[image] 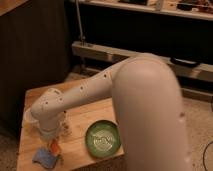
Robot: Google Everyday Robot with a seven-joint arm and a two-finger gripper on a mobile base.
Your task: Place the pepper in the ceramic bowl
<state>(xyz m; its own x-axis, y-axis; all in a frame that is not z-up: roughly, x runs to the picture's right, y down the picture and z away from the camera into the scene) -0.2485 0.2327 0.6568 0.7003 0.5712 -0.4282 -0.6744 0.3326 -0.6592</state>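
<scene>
The pincer [53, 146] hangs over the front left part of the wooden worktop [75, 142], near its front edge; whether its tips are spread or pressed together cannot be told. The pepper [54, 147], a small orange-red piece, sits right at the pincer's tip, with the blue-grey cloth [44, 157] directly below it; whether it is touching the cloth or is above it cannot be told. To the pincer's right, apart from it, lies the ceramic bowl [103, 139], shallow, round, glossy green with a paler centre, with bare wood between. The smooth white arm fills the space above.
</scene>
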